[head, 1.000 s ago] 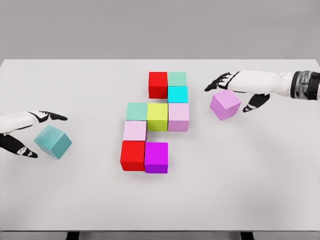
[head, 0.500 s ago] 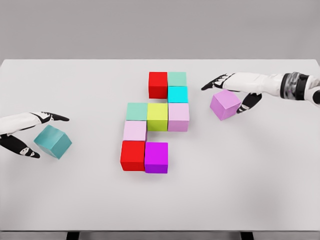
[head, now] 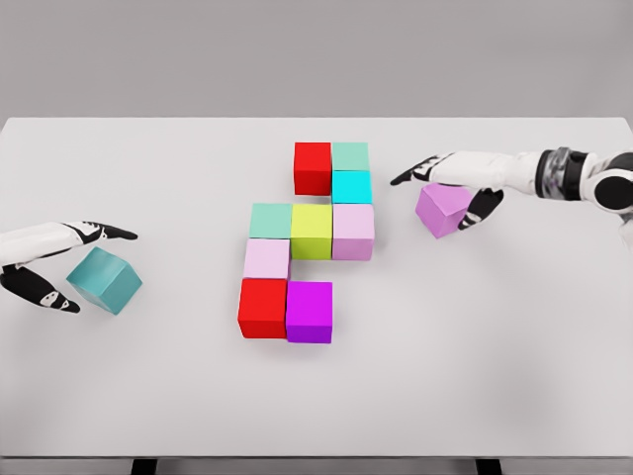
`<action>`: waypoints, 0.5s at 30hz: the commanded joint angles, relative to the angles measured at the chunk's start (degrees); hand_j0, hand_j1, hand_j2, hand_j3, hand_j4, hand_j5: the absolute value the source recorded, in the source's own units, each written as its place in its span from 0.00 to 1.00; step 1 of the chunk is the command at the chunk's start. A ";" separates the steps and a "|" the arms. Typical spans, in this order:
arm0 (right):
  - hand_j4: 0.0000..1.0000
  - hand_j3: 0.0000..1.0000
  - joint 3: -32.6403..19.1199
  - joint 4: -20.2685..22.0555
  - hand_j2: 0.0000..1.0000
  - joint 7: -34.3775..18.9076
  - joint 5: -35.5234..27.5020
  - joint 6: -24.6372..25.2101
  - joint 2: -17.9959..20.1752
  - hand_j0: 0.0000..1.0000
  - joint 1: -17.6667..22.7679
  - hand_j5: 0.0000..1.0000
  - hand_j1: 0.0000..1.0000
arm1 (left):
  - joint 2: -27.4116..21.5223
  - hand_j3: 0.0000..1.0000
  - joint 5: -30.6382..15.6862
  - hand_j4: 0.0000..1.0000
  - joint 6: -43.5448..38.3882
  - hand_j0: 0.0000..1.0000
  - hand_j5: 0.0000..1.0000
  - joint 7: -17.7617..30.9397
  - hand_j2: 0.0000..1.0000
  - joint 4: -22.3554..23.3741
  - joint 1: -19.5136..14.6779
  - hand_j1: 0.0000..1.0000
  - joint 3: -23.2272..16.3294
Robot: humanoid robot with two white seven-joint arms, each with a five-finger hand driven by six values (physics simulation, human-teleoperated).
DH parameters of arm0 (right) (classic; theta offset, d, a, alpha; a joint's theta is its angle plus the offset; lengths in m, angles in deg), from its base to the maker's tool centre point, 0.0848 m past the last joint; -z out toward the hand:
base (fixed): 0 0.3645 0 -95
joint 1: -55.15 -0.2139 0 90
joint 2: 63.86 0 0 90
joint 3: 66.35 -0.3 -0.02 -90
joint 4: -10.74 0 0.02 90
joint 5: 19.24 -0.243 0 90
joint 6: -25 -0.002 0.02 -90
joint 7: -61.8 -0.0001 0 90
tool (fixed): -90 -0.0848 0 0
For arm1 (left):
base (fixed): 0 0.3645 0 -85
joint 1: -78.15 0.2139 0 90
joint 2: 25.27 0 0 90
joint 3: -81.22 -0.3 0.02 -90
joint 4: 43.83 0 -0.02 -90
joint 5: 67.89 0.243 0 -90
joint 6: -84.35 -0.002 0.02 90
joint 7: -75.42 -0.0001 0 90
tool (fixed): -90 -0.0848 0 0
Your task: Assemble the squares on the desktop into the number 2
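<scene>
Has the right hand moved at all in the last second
Yes. The right hand has crept left toward the cyan cube, closing around the light purple cube, which stayed put.

Eleven cubes are sitting on the table: two red, two pale pink, two mint green, one cyan, one yellow-green, one magenta, one lilac, one teal. Two hands are showing.

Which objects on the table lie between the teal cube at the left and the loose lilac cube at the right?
In the head view, the partly assembled cluster of coloured cubes lies between the teal cube and the lilac cube, with bare table either side.
</scene>
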 commanded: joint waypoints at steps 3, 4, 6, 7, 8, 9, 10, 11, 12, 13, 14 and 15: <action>1.00 1.00 0.16 -2.39 1.00 0.02 -0.22 0.13 -1.13 1.00 0.00 1.00 1.00 | 1.08 1.00 -0.26 1.00 -0.14 1.00 1.00 -0.02 1.00 1.22 -0.44 1.00 -0.02; 1.00 1.00 0.16 -2.57 1.00 0.02 -0.22 0.13 -1.31 1.00 0.00 1.00 1.00 | 1.61 1.00 0.09 1.00 -0.14 1.00 1.00 -0.02 1.00 1.84 -0.53 1.00 -0.10; 1.00 1.00 0.86 -3.53 1.00 0.02 -0.22 0.13 -1.57 1.00 -0.61 1.00 1.00 | 1.70 1.00 0.44 1.00 -0.14 1.00 1.00 -0.02 1.00 2.28 -0.88 1.00 -0.46; 1.00 1.00 1.47 -4.59 1.00 0.02 -0.22 0.04 -2.19 1.00 -0.97 1.00 1.00 | 1.70 1.00 0.53 1.00 -0.14 1.00 1.00 -0.02 1.00 2.37 -0.88 1.00 -0.46; 1.00 1.00 1.47 -5.20 1.00 0.02 -0.22 0.04 -2.45 1.00 -1.23 1.00 1.00 | 1.79 1.00 0.53 1.00 -0.14 1.00 1.00 -0.02 1.00 2.37 -0.88 1.00 -0.46; 1.00 1.00 1.56 -5.56 1.00 0.02 -0.13 0.04 -2.54 1.00 -1.32 1.00 1.00 | 1.79 1.00 0.88 1.00 -0.14 1.00 1.00 -0.02 1.00 2.45 -0.88 1.00 -0.81; 1.00 1.00 1.56 -5.91 1.00 0.02 -0.13 0.04 -2.54 1.00 -1.32 1.00 1.00 | 1.79 1.00 0.88 1.00 -0.14 1.00 1.00 -0.02 1.00 2.54 -0.88 1.00 -0.98; 1.00 1.00 1.56 -6.44 1.00 0.02 -0.13 -0.04 -2.63 1.00 -1.32 1.00 1.00 | 1.79 1.00 1.32 1.00 -0.14 1.00 1.00 -0.02 1.00 2.81 -0.88 1.00 -1.25; 1.00 1.00 1.56 -6.52 1.00 0.02 -0.13 -0.04 -2.72 1.00 -1.32 1.00 1.00 | 1.79 1.00 1.67 1.00 -0.14 1.00 1.00 -0.02 1.00 2.89 -0.97 1.00 -1.34; 1.00 1.00 1.56 -6.87 1.00 0.02 0.39 -0.04 -2.72 1.00 -1.32 1.00 1.00 | 1.79 1.00 1.76 1.00 -0.14 1.00 1.00 -0.02 1.00 3.24 -1.23 1.00 -1.51; 1.00 1.00 1.56 -7.49 1.00 0.02 0.75 -0.04 -2.81 1.00 -1.41 1.00 1.00 | 1.88 1.00 1.76 1.00 -0.14 1.00 1.00 -0.02 1.00 3.51 -1.23 1.00 -1.69; 1.00 1.00 1.56 -7.67 1.00 0.02 0.75 -0.04 -2.81 1.00 -1.58 1.00 1.00 | 2.23 1.00 1.93 1.00 -0.14 1.00 1.00 -0.02 1.00 3.60 -1.23 1.00 -1.69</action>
